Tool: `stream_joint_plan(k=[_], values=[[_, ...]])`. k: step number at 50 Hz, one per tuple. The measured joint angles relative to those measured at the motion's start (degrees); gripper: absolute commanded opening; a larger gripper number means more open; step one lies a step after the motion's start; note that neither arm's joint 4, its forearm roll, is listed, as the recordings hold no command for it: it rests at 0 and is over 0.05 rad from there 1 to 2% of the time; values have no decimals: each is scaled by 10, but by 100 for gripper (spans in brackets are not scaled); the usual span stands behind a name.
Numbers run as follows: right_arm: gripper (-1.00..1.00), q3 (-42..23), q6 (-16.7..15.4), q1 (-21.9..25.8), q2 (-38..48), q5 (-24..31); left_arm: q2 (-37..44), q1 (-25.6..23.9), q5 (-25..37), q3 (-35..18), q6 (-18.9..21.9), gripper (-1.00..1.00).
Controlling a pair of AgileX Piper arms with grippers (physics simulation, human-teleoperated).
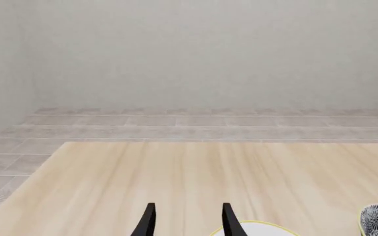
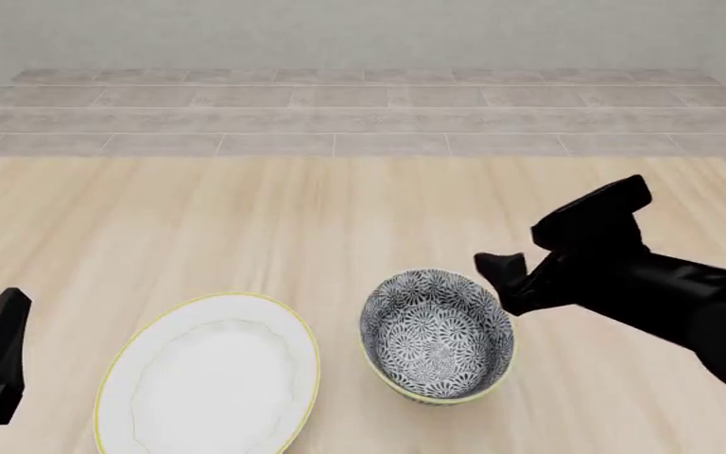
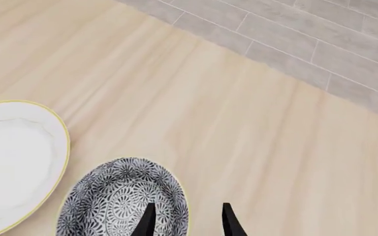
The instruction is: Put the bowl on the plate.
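Front view: bowl [image 2: 438,335] is seen lower centre of frame, upright on the table [image 2: 337,218], just beside the plate [image 2: 209,373] at lower left, a narrow strip of wood between the rims. Right gripper [image 2: 499,280] is seen at the bowl's right rim, coming in from the right edge of frame. Right wrist view: fingers [image 3: 147,222] are spread, one over the bowl's inside [image 3: 120,199], the other outside the rim, so the wall is straddled but nothing is pinched yet. Contact cannot be told from either view.

Step in hand, as judged: rim grasp. It is best done by lowering until the wall sits well between the fingers, then closing squarely on it; a shallow bite on the thin yellow rim is likely to slip or tip the bowl. A lift high enough to pass the plate's edge is needed, then a short carry toward frame left and a centred set-down in the well.

Left gripper [image 1: 187,221] is seen spread and holding nothing in the left wrist view, with the plate's edge [image 1: 258,228] at its tip. In the front view it sits at the lower-left edge, close to the plate; it may crowd the drop, so it is better kept out. Nothing else is seen on the table; tiled floor [image 2: 337,113] is seen beyond.
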Motion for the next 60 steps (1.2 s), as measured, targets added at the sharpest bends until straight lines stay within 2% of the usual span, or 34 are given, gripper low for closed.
stream_joint_plan(k=[60], values=[[100,39,6,-2,158,-120,26,3,-26,-1,4,100]])
